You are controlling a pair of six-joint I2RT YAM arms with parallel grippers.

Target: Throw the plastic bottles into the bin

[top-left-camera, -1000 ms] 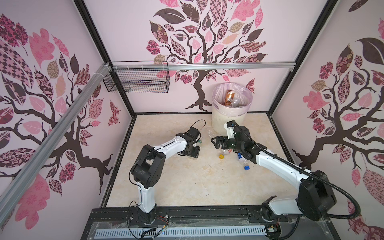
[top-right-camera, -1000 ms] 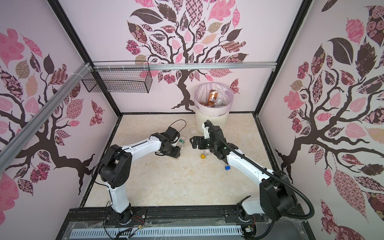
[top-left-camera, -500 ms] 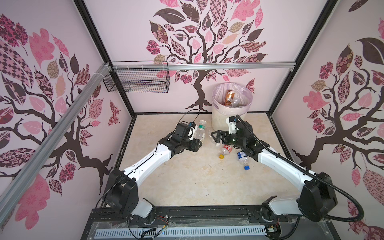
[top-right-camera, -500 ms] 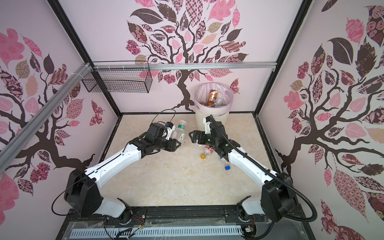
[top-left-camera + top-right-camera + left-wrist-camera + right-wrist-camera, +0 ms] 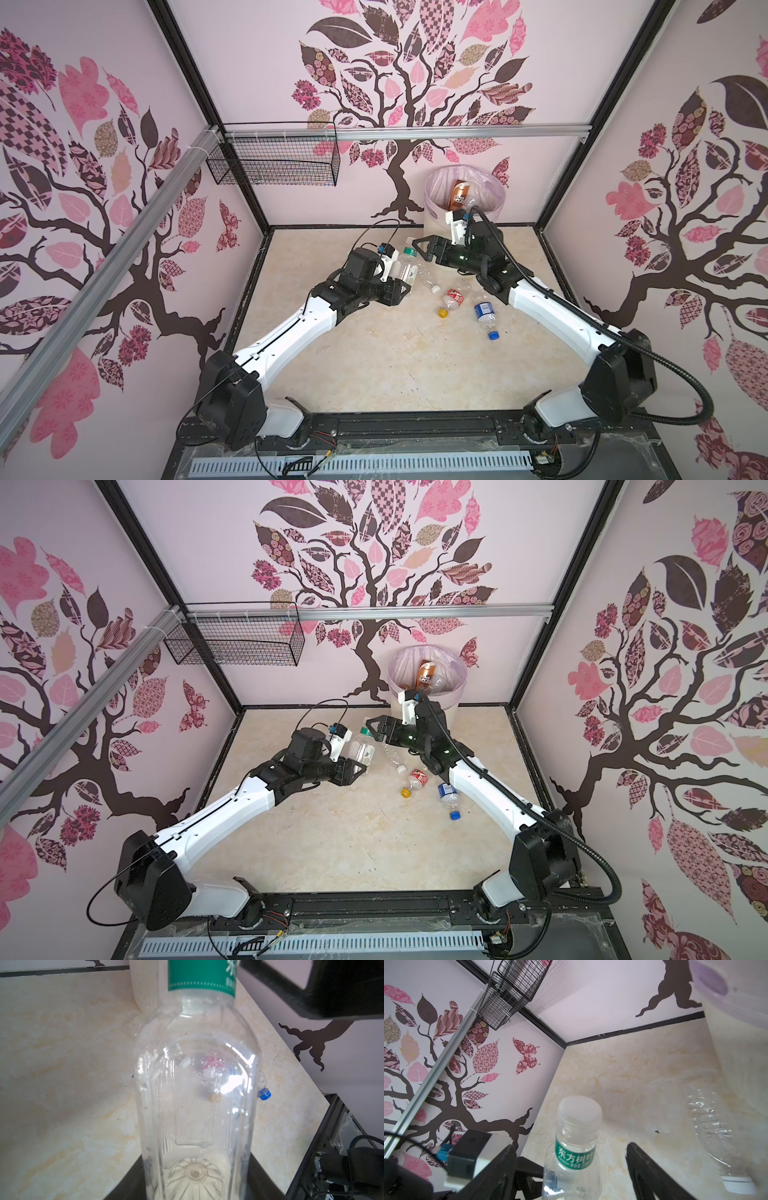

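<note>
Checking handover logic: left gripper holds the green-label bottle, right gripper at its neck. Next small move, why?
Probably close the right gripper on the green-label bottle: its jaws straddle the neck with gaps either side, while the left gripper clamps the base end. The bin stands just behind the right gripper.

I stand in a purpose-built robot test cell, a lab rig dressed up as a room. Black frame posts and aluminium rails box in a marble-look worktop. Tree decals cover the pale walls, a wire basket hangs from one rail, and I am bolted to a black base rail.
</note>
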